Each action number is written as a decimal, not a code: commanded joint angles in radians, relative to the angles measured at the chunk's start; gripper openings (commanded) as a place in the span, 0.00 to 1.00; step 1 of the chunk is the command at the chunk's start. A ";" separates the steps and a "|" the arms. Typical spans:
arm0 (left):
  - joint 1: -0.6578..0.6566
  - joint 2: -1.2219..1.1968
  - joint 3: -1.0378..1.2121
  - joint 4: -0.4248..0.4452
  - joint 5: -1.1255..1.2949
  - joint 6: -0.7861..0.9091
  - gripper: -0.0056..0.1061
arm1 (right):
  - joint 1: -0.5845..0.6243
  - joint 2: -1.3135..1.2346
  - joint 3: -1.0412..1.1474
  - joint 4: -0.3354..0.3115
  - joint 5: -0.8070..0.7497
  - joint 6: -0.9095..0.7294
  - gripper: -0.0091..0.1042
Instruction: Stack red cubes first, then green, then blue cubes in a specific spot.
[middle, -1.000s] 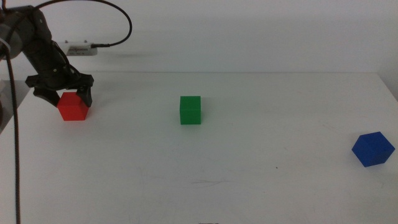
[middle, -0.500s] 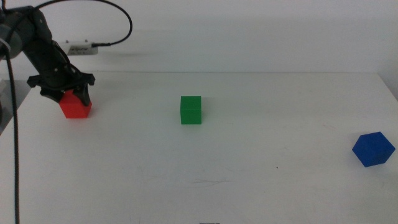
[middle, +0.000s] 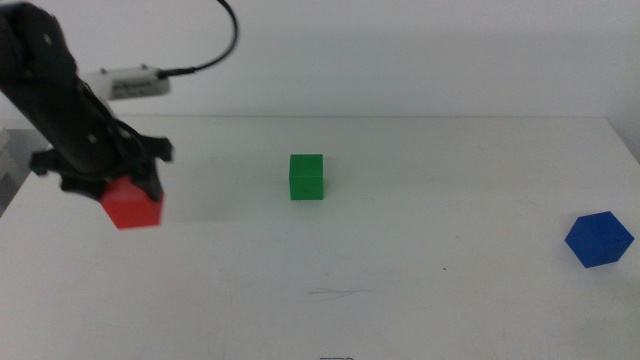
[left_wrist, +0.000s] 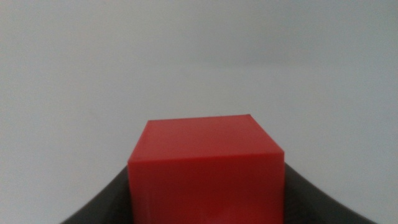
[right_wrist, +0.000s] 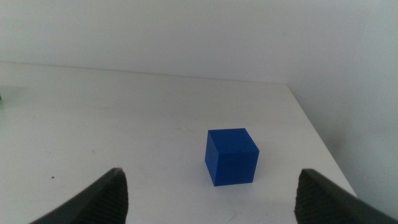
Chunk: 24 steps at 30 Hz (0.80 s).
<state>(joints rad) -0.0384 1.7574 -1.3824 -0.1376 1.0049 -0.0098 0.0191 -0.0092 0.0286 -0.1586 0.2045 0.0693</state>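
The left tool (middle: 118, 188) is gripping the red cube (middle: 131, 205) at the desk's (middle: 400, 290) left side, lifted above the surface. The green cube (middle: 306, 177) is sitting mid-desk. The right tool (right_wrist: 211, 193) is hanging wide apart facing the blue cube (right_wrist: 231, 156), not touching it.

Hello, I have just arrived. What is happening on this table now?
The left tool is shut on the red cube and holds it at the table's left side. The green cube sits alone near the middle, and the blue cube at the right. The right tool waits open, facing the blue cube. Nothing is stacked yet.
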 joint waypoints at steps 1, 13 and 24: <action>-0.079 -0.144 0.100 0.032 -0.115 -0.132 0.04 | -0.003 -0.023 -0.018 -0.012 -0.078 -0.013 0.91; -0.462 -0.010 -0.063 0.127 -0.008 -0.422 0.04 | -0.003 -0.023 -0.018 -0.012 -0.077 -0.013 0.91; -0.626 0.229 -0.316 0.127 0.039 -0.519 0.04 | -0.003 -0.023 -0.018 -0.012 -0.077 -0.013 0.91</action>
<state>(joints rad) -0.6523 2.0273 -1.6510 -0.0115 1.0462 -0.5018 0.0191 -0.0092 0.0286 -0.1586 0.2045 0.0693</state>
